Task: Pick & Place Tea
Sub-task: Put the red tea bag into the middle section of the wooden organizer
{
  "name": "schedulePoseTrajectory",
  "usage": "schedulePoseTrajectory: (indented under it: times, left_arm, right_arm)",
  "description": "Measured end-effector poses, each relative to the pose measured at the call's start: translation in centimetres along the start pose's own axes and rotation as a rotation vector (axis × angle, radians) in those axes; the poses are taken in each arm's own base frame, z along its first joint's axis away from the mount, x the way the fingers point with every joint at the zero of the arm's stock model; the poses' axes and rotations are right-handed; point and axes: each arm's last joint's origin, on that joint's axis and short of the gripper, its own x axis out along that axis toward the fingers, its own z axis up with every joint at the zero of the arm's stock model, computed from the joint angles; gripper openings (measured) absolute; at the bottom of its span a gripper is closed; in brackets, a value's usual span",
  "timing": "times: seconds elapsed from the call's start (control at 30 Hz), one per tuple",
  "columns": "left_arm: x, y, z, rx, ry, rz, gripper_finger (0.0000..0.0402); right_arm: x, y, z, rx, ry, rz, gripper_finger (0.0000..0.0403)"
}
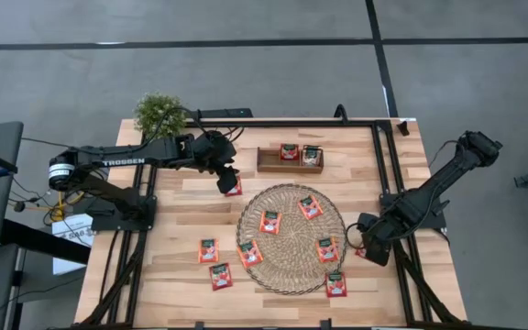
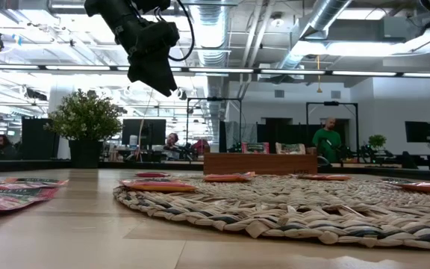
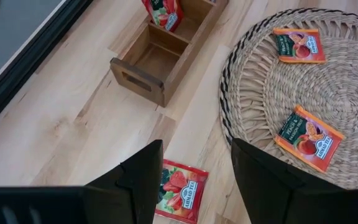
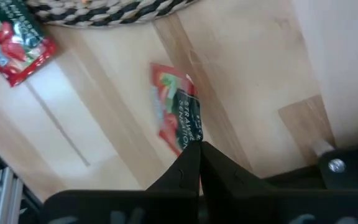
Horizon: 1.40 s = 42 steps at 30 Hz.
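Note:
Several red-orange tea sachets lie flat on the round woven mat (image 1: 290, 238) and on the table around it, and two stand in the wooden tray (image 1: 290, 159). My left gripper (image 1: 228, 176) hangs open above one sachet (image 3: 182, 190), which lies flat on the table off the mat's far left edge; the low view shows this gripper (image 2: 155, 69) well above the table. My right gripper (image 1: 367, 242) is low at the mat's right edge, shut on another sachet (image 4: 178, 115). My right gripper pinches the sachet between its two fingertips by the near edge (image 4: 191, 142), coming slanting from above on the table's right side. The sachet sticks out past the tips, tilted. I cannot tell whether its far end still touches the table.
A potted plant (image 1: 159, 112) stands at the far left corner. Black frame rails (image 1: 385, 165) run along both sides of the table. A further sachet (image 4: 14, 40) lies just beside the mat rim near my right gripper. Bare wood shows at the near left.

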Motion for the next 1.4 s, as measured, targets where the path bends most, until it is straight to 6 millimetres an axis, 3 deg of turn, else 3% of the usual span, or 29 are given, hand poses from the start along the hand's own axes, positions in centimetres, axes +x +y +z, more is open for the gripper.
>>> schedulePoseTrajectory:
  times: [0.37, 0.57, 0.93, 1.4]
  left_arm:
    - [0.0, 0.0, 0.0, 0.001, 0.001, 0.0, 0.0182]
    - [0.0, 0.1, -0.4, 0.011, 0.041, 0.007, 0.0182]
    - [-0.1, 0.3, -1.5, 0.021, 0.149, 0.04, 0.0182]
    - [-0.2, 0.5, -1.9, 0.05, 0.197, 0.069, 0.0182]
  right_arm:
    - [-4.0, 0.9, 0.6, -0.009, -0.071, -0.034, 0.0]
    - [-5.8, 1.2, 2.6, -0.034, -0.149, -0.081, 0.0]
    - [-8.9, -0.2, 11.1, -0.193, -0.241, -0.234, 0.0]
    - [-12.8, -6.3, 22.0, -0.391, -0.283, -0.425, 0.0]
